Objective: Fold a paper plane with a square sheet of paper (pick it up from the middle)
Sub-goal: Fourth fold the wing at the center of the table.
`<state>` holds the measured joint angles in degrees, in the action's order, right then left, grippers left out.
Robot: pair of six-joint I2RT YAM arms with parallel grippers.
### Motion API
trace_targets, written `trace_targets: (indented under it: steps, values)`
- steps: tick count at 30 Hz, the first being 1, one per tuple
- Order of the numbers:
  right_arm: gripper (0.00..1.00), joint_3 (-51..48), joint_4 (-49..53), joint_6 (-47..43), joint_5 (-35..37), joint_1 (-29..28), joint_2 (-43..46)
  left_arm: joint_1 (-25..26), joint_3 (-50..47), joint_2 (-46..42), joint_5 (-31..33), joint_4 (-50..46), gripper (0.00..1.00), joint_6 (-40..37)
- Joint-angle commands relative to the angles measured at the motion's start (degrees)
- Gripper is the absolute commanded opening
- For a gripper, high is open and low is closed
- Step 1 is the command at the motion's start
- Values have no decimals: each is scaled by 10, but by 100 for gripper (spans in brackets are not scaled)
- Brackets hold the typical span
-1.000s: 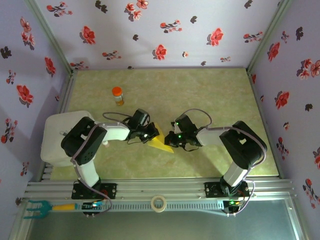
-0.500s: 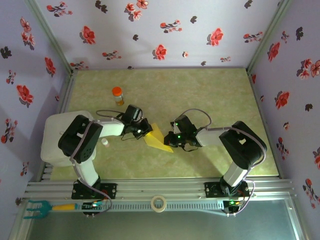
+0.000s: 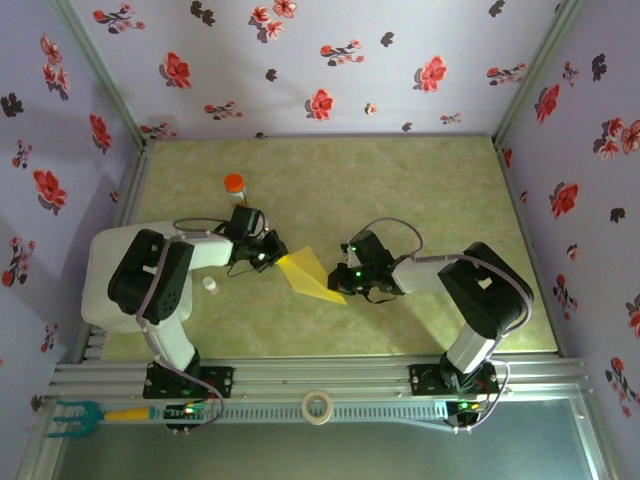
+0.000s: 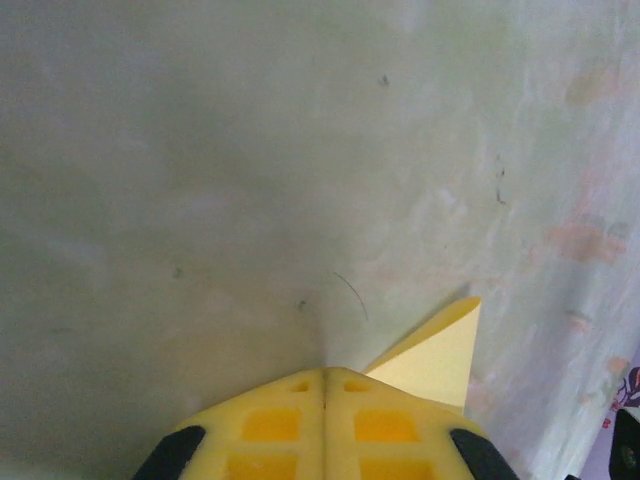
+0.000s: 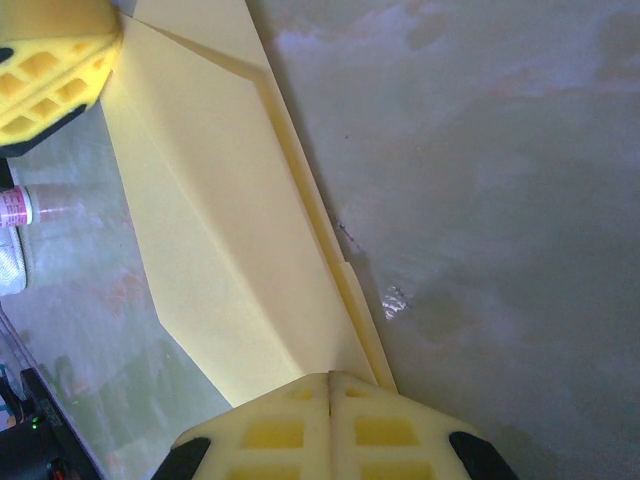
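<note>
The yellow sheet of paper (image 3: 312, 275) lies on the green marbled surface (image 3: 420, 180), toward the arm bases from the orange-capped bottle (image 3: 234, 190) and off to that bottle's right, apart from it. It is folded into a flat, pointed shape. The right wrist view shows layered edges running along one long side of the sheet (image 5: 220, 230). The left end effector (image 3: 275, 255) sits just below and right of the bottle, nearer to it than anything else on the surface. Its yellow pads are pressed together with no gap between them (image 4: 325, 385). A corner of the sheet (image 4: 437, 355) sticks out beside one pad. Whether that corner is actually pinched or only touched cannot be told. The right end effector (image 3: 344, 282) is farther from the bottle, at the sheet's opposite end, and its pads are also pressed together (image 5: 330, 385). The narrow end of the sheet runs up to and under those pads, but the pictures do not settle whether it is gripped or merely held down. A small white object (image 3: 210, 286) lies on the surface straight toward the bases from the bottle, beside the left arm.
</note>
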<state>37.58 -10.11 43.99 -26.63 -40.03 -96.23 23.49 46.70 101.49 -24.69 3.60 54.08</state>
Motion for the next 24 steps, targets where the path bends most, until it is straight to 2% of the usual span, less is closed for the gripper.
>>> trace_targets:
  steps: [1, 6, 13, 20, 24]
  values:
    - [0, -31, 106, 2, 25, -7, -20, -32, -8, -3, 82, -62, 4, -39]
    - [0, -32, 105, 15, 34, -10, -21, -30, 12, -65, 84, -83, 9, -41]
    - [0, -42, 95, 65, 69, -10, 0, 17, 33, -138, 101, -109, 14, -29]
    - [0, -67, 71, 142, 133, -10, 57, 128, 43, -77, 61, -17, 12, 20]
    - [0, -75, 58, 152, 133, -10, 64, 176, 64, -14, 53, 30, 10, 43]
